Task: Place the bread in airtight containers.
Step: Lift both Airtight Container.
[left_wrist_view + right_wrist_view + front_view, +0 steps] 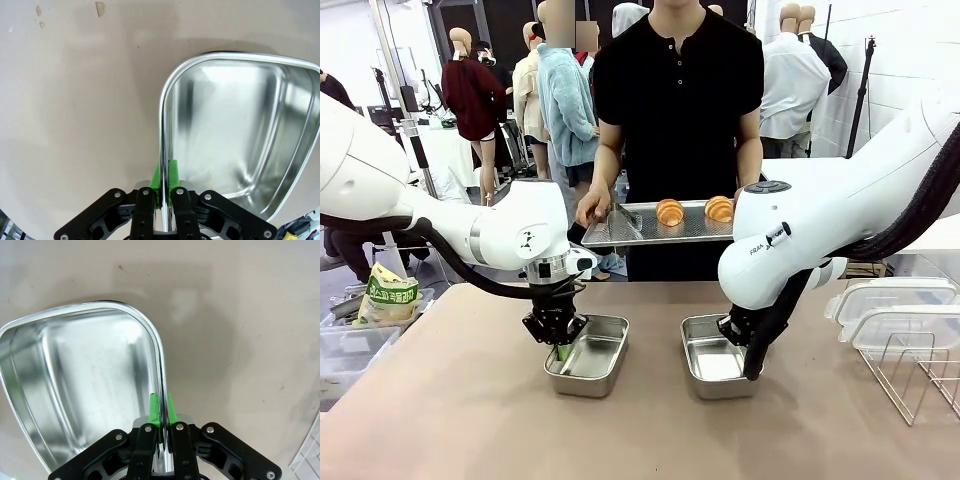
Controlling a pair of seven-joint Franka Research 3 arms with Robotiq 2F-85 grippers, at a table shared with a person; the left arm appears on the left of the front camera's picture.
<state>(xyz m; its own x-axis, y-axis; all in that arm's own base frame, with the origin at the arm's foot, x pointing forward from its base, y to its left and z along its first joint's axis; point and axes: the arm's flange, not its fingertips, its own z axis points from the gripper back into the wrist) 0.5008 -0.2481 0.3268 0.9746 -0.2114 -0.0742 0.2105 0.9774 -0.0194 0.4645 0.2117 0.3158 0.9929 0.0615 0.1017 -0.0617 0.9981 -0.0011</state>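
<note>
Two shallow, shiny rectangular steel pans are set side by side on the brown table (pixel 450 410). The left pan (pixel 582 384) is clamped at its rim by the left gripper (pixel 558 348), and the right pan (pixel 712 388) by the right gripper (pixel 745 345). Two glossy golden-brown ridged rolls, one roll (pixel 670 211) beside the other roll (pixel 719 208), are carried on one flat steel tray (pixel 645 236), held by a person's hand (pixel 590 208) beyond the pans. Two clear plastic lids (pixel 895 300) are overlapped at the right.

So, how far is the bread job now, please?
Done: lids lie aside at the right. In hand: the left gripper is shut on the rim of the left container, the right gripper on that of the right container. Left: both rolls lie on the person's tray; nothing is packed or closed.
</note>
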